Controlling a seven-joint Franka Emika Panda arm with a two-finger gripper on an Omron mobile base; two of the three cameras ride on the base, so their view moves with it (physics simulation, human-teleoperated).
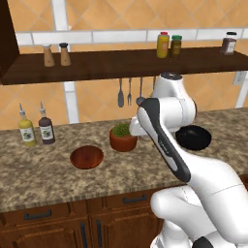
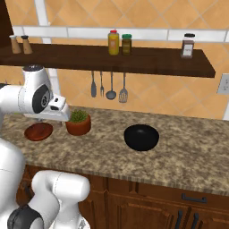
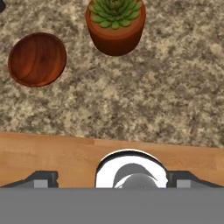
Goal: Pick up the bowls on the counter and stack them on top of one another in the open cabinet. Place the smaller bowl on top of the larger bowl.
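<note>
We are viewing the desk point(image 1: 43, 179), where the larger bowl point(image 2: 141, 137) is sitting well right of the plant pot point(image 2: 78, 123) and the smaller bowl point(image 1: 86, 157) left of it. We can tell that the pincer's fingers are standing open and are not holding anything. We are judging a descent toward the smaller bowl as risking a knock against the pot.

Lighting even and bright across all views — no single source evident. Soft shadow beneath the open cabinet point(image 1: 126, 65). Faint sheen on the smaller bowl point(image 3: 37, 59). Rendering slightly soft — no edge distortion.
</note>
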